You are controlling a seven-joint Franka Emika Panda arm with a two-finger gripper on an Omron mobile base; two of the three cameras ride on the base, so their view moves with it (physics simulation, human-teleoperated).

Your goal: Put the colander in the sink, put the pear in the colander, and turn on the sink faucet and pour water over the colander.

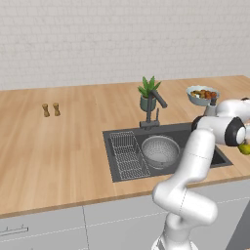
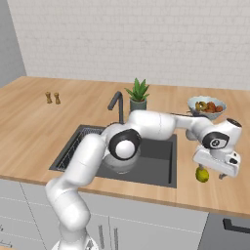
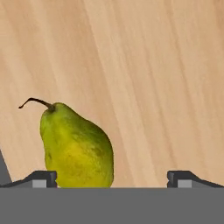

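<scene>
The colander [image 1: 160, 150] sits in the sink [image 1: 111, 161], to the right of the wire rack. The yellow-green pear [image 2: 202, 174] rests on the wooden counter just right of the sink [image 2: 157, 158]. My gripper [image 2: 211, 172] hangs low over the pear and is open. In the hand view the pear [image 3: 76, 146] lies between the fingers, close to the left fingertip [image 3: 43, 178], with a wide gap to the right one; my gripper [image 3: 113, 177] holds nothing. The faucet [image 1: 152, 108] stands behind the sink, its spout angled over the basin; no water shows.
A pale fruit bowl [image 2: 206, 107] stands behind the gripper on the counter. A potted plant [image 1: 148, 93] is beside the faucet [image 2: 117, 105]. Two small shakers [image 1: 51, 110] stand far left. The counter's front edge is close to the pear.
</scene>
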